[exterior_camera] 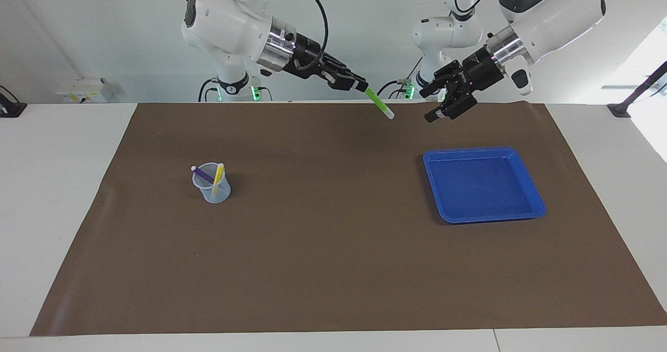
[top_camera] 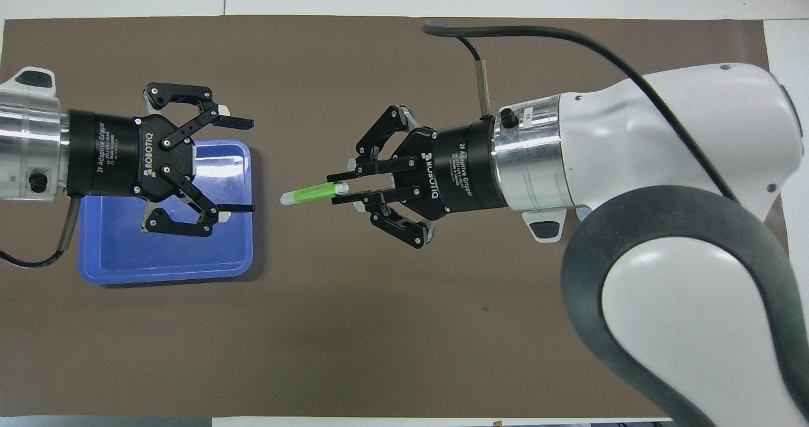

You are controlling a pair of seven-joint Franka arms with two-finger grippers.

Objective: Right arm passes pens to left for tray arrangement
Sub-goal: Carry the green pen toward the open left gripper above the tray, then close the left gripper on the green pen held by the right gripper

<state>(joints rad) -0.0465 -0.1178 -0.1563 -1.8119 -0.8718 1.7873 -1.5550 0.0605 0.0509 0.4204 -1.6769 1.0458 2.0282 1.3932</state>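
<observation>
My right gripper (exterior_camera: 359,85) (top_camera: 332,189) is shut on one end of the green pen (exterior_camera: 380,104) (top_camera: 310,193) and holds it in the air over the middle of the brown mat. The pen's pale free end points toward my left gripper (exterior_camera: 426,105) (top_camera: 249,165). That gripper is open and empty, level with the pen and a short gap from its tip, above the blue tray's (exterior_camera: 482,183) (top_camera: 189,256) edge. The tray holds nothing. The purple pen (exterior_camera: 203,174) and yellow pen (exterior_camera: 218,175) stand in a small translucent cup (exterior_camera: 212,190).
The brown mat (exterior_camera: 333,248) covers most of the white table. The cup stands toward the right arm's end of the table and the tray toward the left arm's end. In the overhead view the right arm's body hides the cup.
</observation>
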